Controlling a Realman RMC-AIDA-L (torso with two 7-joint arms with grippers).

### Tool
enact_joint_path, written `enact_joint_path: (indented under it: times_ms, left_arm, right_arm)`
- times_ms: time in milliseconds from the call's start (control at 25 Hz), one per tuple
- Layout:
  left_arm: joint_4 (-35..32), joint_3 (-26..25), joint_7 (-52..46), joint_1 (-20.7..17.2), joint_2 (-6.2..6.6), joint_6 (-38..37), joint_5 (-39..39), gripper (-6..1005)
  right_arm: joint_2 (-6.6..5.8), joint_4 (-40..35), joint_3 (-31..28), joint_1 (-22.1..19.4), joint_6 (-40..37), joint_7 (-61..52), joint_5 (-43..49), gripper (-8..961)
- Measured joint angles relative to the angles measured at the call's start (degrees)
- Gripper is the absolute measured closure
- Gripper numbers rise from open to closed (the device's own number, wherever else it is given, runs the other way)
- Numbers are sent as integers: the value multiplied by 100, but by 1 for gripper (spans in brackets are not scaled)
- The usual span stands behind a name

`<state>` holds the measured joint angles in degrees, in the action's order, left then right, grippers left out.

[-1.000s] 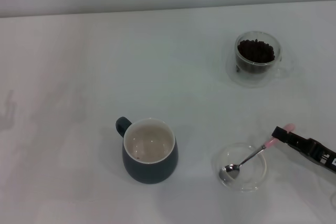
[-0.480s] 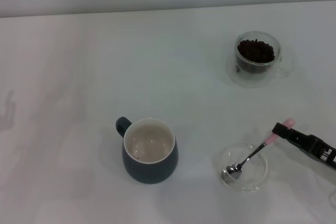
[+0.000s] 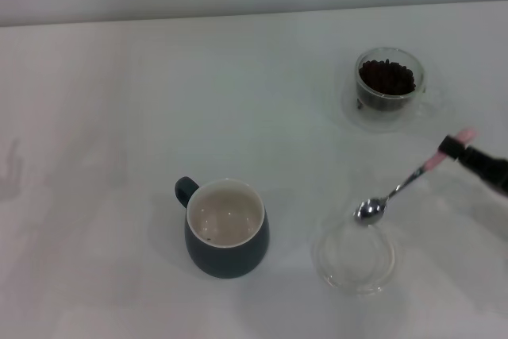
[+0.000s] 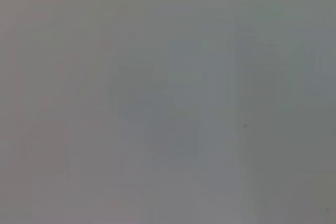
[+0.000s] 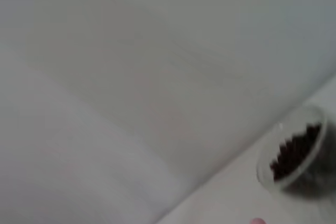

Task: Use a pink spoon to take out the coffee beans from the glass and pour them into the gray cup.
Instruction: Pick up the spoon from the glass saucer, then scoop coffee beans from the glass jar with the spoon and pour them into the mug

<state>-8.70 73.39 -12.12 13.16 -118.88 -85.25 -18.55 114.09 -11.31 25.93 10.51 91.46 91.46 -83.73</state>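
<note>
Change from earlier: the pink spoon (image 3: pixel 405 186) has been lifted out of the shallow glass dish (image 3: pixel 354 258), in which its bowl lay half a second ago; the bowl is now held clear above the dish's rim at about 12 o'clock. The right gripper (image 3: pixel 454 148) has been carried up and toward 1 o'clock along the right edge of the head view. The dish appears slightly shifted toward 9 o'clock.

Right gripper: closed on the pink handle end of the spoon; only its dark tip is seen, at about 3 o'clock in the head view.

Left gripper: not seen in any view; only a blank grey field is shown by the left wrist view.

Spoon axis: the long axis is laid from 8 o'clock (metal bowl) to 2 o'clock (pink handle), with the handle end pointing toward the gripper.

Glass (image 3: pixel 389 87): stood on the table (image 3: pixel 119 101) at about 1 o'clock, filled with coffee beans (image 3: pixel 386 78); also caught in the right wrist view (image 5: pixel 294 153).

Gray cup (image 3: pixel 226 228): stood at about 7 o'clock of centre, handle turned toward 10 o'clock, its cream interior seen to hold no beans.

Writing: no readable label or brand is seen.
</note>
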Motion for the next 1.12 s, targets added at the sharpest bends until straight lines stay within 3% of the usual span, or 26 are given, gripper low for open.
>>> enact_joint_path:
  times_ms: [200, 440, 720, 1120]
  left_arm:
    - [23, 0, 2, -28, -4, 0, 0, 592]
    - [148, 44, -5, 12, -12, 0, -29, 592]
    - [177, 58, -33, 27, -20, 0, -54, 592]
    - [224, 57, -36, 47, -21, 0, -55, 592]
  right_arm:
    - [-80, -179, 0, 225, 25, -17, -302, 810]
    - [-38, -616, -8, 588, -68, 130, -746, 809]
    - [-58, -805, -10, 1079, -608, 615, -860, 809]
    - [-96, -920, -26, 1344, -1377, 1270, -940, 810]
